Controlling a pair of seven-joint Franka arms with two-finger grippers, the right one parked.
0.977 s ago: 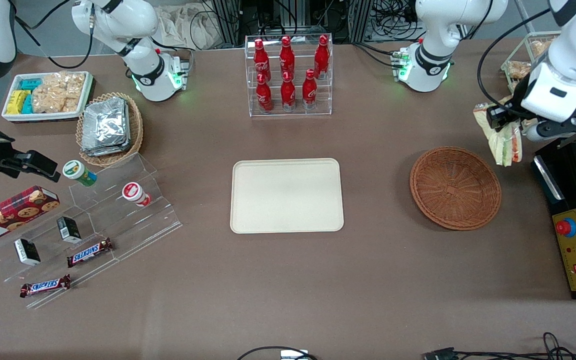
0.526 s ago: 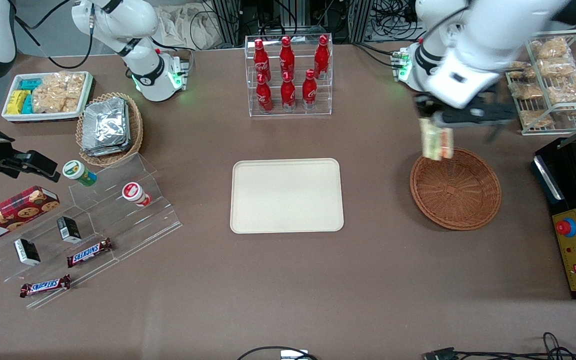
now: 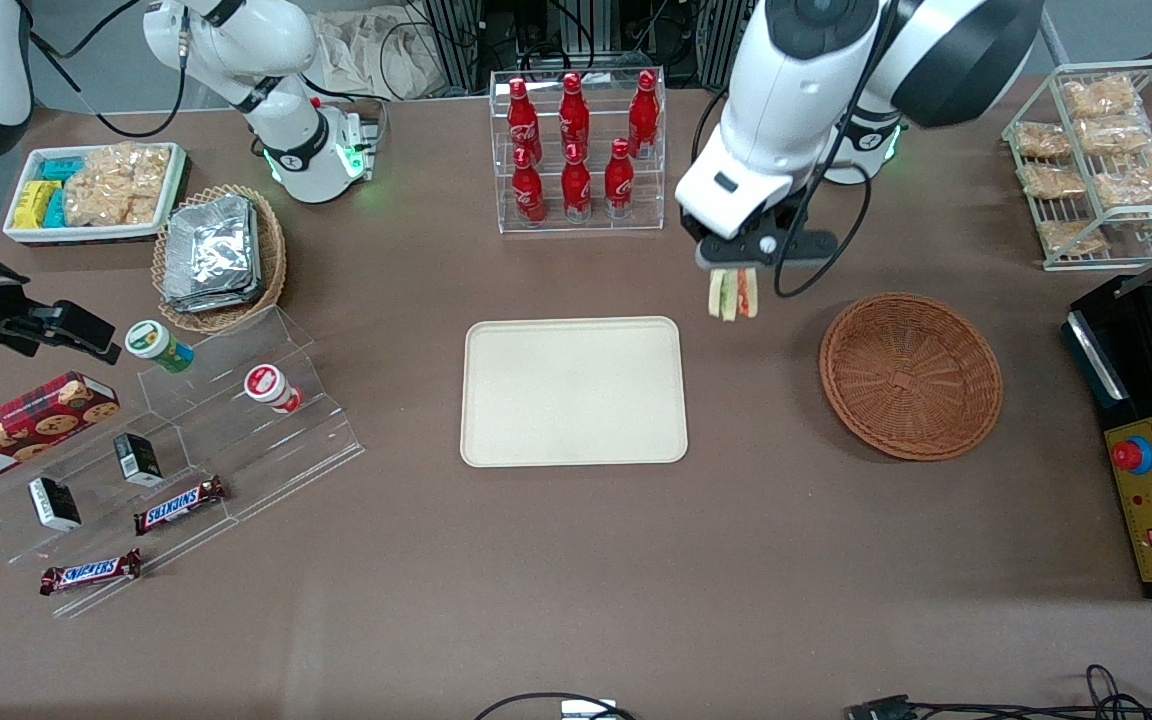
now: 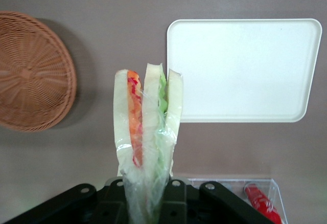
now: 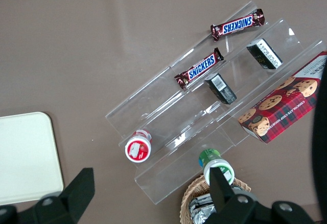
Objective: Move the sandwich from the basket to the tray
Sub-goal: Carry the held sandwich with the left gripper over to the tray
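Observation:
The sandwich (image 3: 732, 294) (image 4: 147, 132), a white-bread wedge with green and red-orange filling in clear wrap, hangs in the air from my gripper (image 3: 733, 268) (image 4: 145, 203), which is shut on the top of its wrap. It hangs above bare table between the cream-beige tray (image 3: 574, 391) (image 4: 240, 69) and the reddish-brown wicker basket (image 3: 910, 376) (image 4: 31, 71), just off the tray's corner farthest from the front camera. The basket holds nothing. The tray's surface is bare.
A clear rack of red cola bottles (image 3: 576, 150) stands farther from the front camera than the tray, close beside the arm. A wire rack of snack packets (image 3: 1101, 150) and a black appliance (image 3: 1151, 420) sit at the working arm's end. Tiered acrylic shelves (image 3: 176, 450) lie toward the parked arm's end.
My gripper has carried the sandwich from the working arm's end of the table, over the basket's rim, to a spot between basket and tray.

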